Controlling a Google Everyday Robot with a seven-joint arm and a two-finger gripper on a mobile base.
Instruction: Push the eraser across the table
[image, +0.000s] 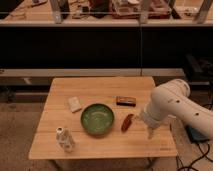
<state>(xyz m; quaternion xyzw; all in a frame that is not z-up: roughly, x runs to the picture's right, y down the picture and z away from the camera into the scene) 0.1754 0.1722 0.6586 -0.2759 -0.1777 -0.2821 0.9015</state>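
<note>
Light wood table (100, 87) carries all items. Eraser (126, 101) lies flat on right half toward far side, behind red oval object (127, 122), right of green bowl (97, 119), apart from both. Your gripper (150, 132) hangs over near right part of table, beside red oval object, apart from eraser. It is partly open. Beige block (74, 104) lies left of bowl; white bottle (64, 139) stands near left corner.
</note>
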